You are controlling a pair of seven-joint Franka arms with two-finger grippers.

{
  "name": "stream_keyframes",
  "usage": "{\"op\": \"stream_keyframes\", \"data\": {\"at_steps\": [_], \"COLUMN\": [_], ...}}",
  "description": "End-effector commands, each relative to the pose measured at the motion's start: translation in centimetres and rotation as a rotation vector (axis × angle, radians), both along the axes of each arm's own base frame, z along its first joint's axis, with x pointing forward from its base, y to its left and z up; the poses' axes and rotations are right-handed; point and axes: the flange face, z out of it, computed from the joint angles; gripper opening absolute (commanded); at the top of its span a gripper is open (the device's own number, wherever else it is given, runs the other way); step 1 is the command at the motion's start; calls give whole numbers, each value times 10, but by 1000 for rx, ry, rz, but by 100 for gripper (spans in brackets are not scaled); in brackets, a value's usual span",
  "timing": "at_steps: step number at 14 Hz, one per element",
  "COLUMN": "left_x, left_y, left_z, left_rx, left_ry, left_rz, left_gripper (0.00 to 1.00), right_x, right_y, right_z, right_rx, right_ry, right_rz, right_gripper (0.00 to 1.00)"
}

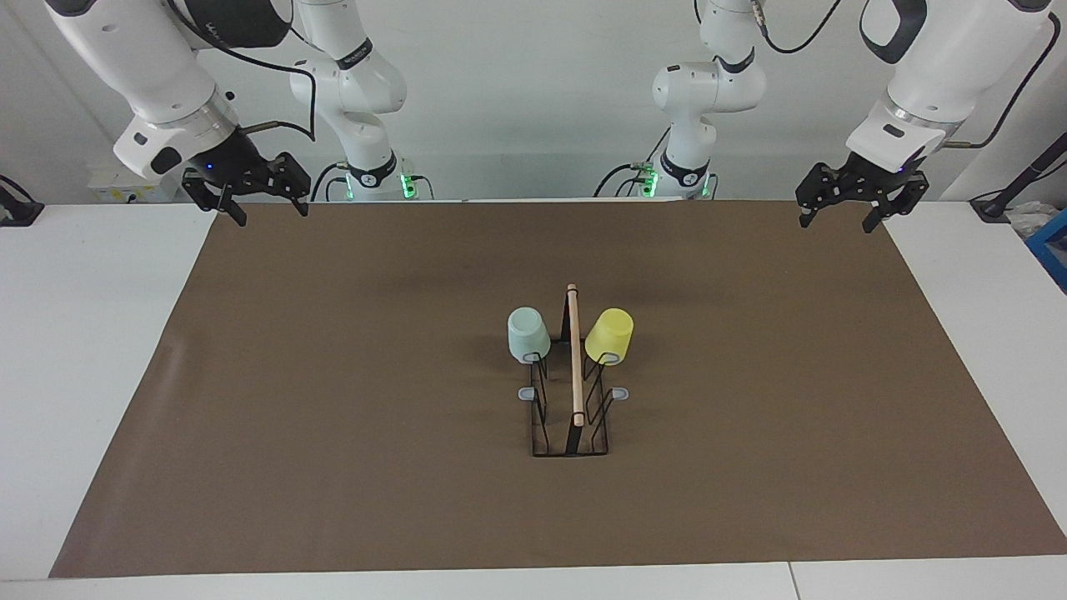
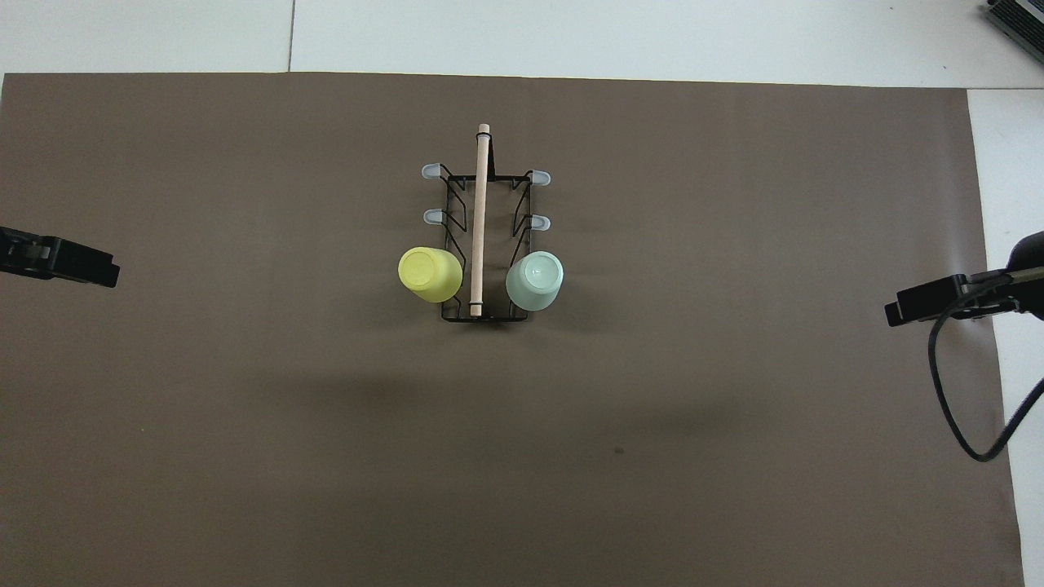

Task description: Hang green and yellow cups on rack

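Cups, green (image 1: 528,334) and yellow (image 1: 609,335), both hang on rack (image 1: 574,358); left tool (image 1: 861,198) and right tool (image 1: 247,188) released, well apart, waiting.

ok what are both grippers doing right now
left gripper: open, holding nothing, up over the mat's edge at its own end.
right gripper: open, holding nothing, up over its end of the mat.

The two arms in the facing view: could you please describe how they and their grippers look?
Both arms have glossy white rounded shells with dark bands at the joints, black cables looping alongside, and green lights at the bases. The left gripper and right gripper are black, angular, with two thin fingers.
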Motion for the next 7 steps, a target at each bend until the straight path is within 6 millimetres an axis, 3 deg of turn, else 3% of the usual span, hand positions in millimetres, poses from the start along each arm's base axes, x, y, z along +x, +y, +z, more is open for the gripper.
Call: {"op": "stream_keyframes", "data": {"at_steps": [1, 7], "left_x": [-9, -9], "left_y": [3, 4], "left_z": [0, 0], "left_rx": [18, 17], "left_ry": [-6, -6], "left_rz": [2, 2], "left_gripper": [100, 100], "right_x": [3, 4], "right_y": [0, 2], "right_z": [2, 0], "right_rx": [17, 10], "right_ry": [13, 18], "right_rz": [-19, -12], "right_gripper": [100, 100]}}
